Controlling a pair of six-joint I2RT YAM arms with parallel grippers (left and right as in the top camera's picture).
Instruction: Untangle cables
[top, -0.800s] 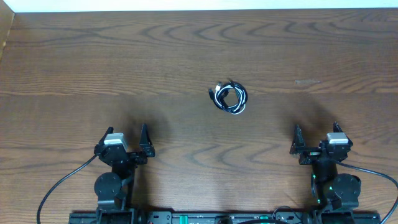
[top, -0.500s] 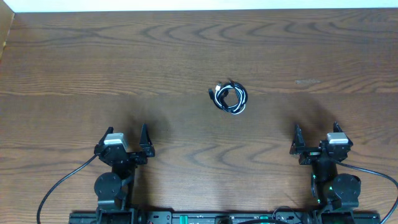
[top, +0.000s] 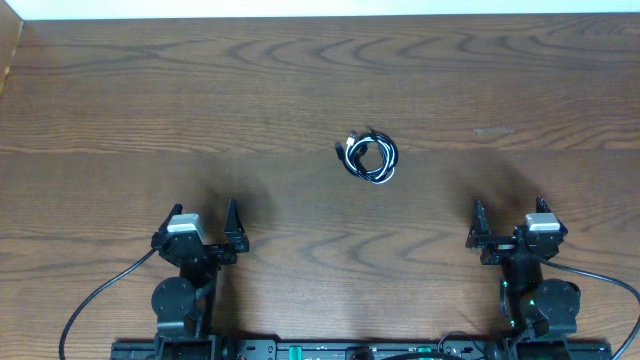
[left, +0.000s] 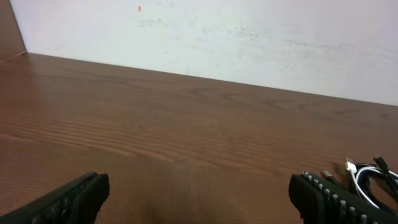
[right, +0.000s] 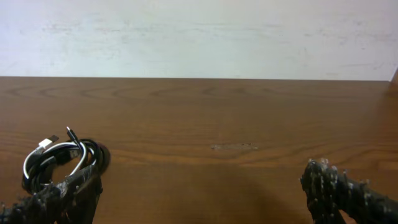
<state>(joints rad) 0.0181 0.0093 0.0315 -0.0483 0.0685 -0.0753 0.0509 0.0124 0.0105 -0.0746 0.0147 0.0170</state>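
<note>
The cables (top: 369, 156) lie as one small coiled tangle of black and white cords with small plug ends near the middle of the wooden table. The tangle shows at the far right edge of the left wrist view (left: 371, 180) and at the lower left of the right wrist view (right: 61, 163), partly behind my right gripper's left finger. My left gripper (top: 202, 222) is open and empty near the front left. My right gripper (top: 508, 216) is open and empty near the front right. Both are well apart from the tangle.
The brown wooden table (top: 200, 90) runs back to a white wall (left: 249, 37). A faint pale scuff (top: 492, 131) marks the wood right of the tangle. Thick black arm cables (top: 95, 295) trail at the front by the arm bases.
</note>
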